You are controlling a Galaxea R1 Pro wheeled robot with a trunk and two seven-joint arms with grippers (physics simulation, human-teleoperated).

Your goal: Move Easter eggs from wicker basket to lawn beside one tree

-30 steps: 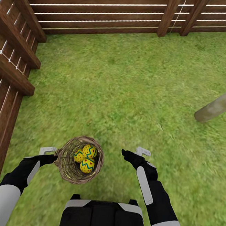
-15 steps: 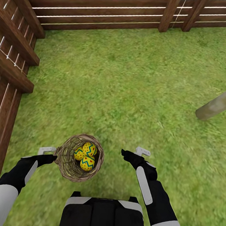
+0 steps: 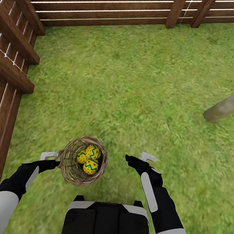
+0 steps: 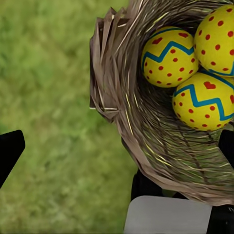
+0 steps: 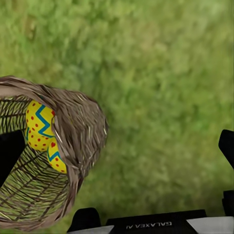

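Note:
The wicker basket [image 3: 69, 166] sits on the lawn [image 3: 134, 90] just ahead of my body, with the three Easter eggs [image 3: 90, 166] clustered inside. In the left wrist view the eggs [image 4: 168, 56] lie close together against the woven wall [image 4: 146, 131]. My left gripper [image 3: 57, 160] is at the basket's left rim, open, its jaws wide apart across the wall [image 4: 117, 146]. My right gripper [image 3: 128, 158] hovers open to the right of the basket, holding nothing [image 5: 119, 146]. The basket [image 5: 73, 131] also appears in the right wrist view. A pale tree trunk [image 3: 226, 105] leans in at the right edge.
A dark brown slat fence runs along the left side [image 3: 11, 67] and across the back [image 3: 106, 8], meeting in a corner. Open grass stretches from the basket to the tree's base [image 3: 211, 117].
The whole picture has slid upward a little, fence, tree and basket together, so the camera moved. Both arms keep the same pose in the view, grippers unchanged.

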